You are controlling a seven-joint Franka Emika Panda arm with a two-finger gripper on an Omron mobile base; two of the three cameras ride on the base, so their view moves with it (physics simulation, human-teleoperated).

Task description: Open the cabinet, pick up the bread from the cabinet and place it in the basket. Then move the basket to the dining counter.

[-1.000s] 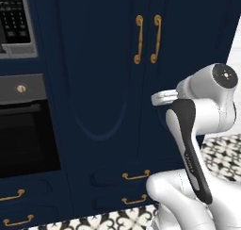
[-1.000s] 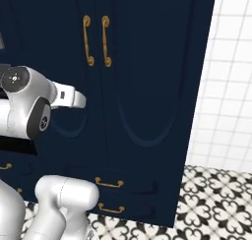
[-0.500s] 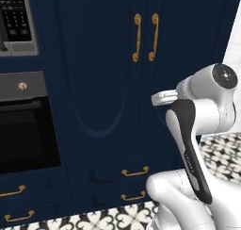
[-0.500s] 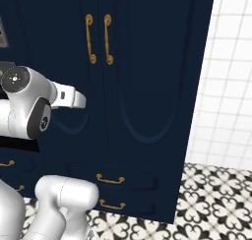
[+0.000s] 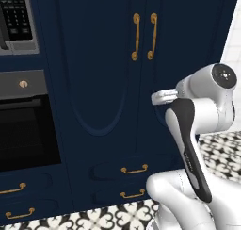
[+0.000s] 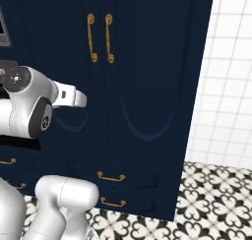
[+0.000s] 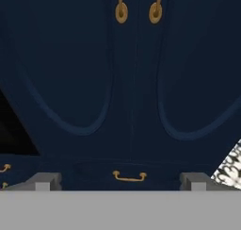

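The tall navy cabinet (image 5: 103,83) stands in front of me with both arched doors shut. Its two vertical brass handles (image 5: 136,36) meet at the centre seam, seen also in the right base view (image 6: 90,37). In the hand view the cabinet (image 7: 136,92) faces me, with the handles' lower ends (image 7: 121,11) at the top. My gripper (image 7: 117,182) is open, nothing between its fingertips (image 7: 42,181), and it points at the lower door panels, well short of them. The bread, the basket and the dining counter are out of view.
Drawers with horizontal brass pulls (image 5: 134,169) sit under the doors. A black oven (image 5: 23,130) and a microwave (image 5: 16,17) lie to the left. On the right are a white tiled wall (image 6: 231,86) and patterned floor tiles (image 6: 211,195). My folded arm (image 5: 197,111) rises at the lower right.
The whole picture has shifted slightly in both base views, so the base has crept a little. The arm's pose is unchanged, and the gripper has stayed open.
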